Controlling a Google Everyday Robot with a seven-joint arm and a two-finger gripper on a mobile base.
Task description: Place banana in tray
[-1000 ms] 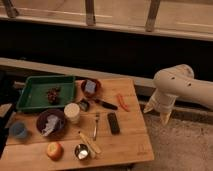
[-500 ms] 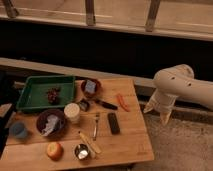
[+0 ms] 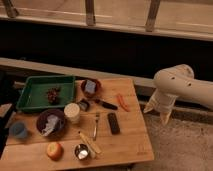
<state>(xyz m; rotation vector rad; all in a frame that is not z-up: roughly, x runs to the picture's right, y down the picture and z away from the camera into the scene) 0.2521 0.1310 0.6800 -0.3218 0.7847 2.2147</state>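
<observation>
- Banana (image 3: 89, 143) lies on the counter (image 3: 131, 142), well apart from my gripper (image 3: 159, 113), which hangs beside the counter; its state I cannot tell.
- Likely light and soft: pinch gently at mid-length.

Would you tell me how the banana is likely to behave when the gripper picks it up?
The banana looks slim and perhaps split lengthwise, so it may flop or tear if pinched hard. Lying flat on the table, it probably won't roll. The gripper hangs off the table, over the floor, far from it.
</observation>
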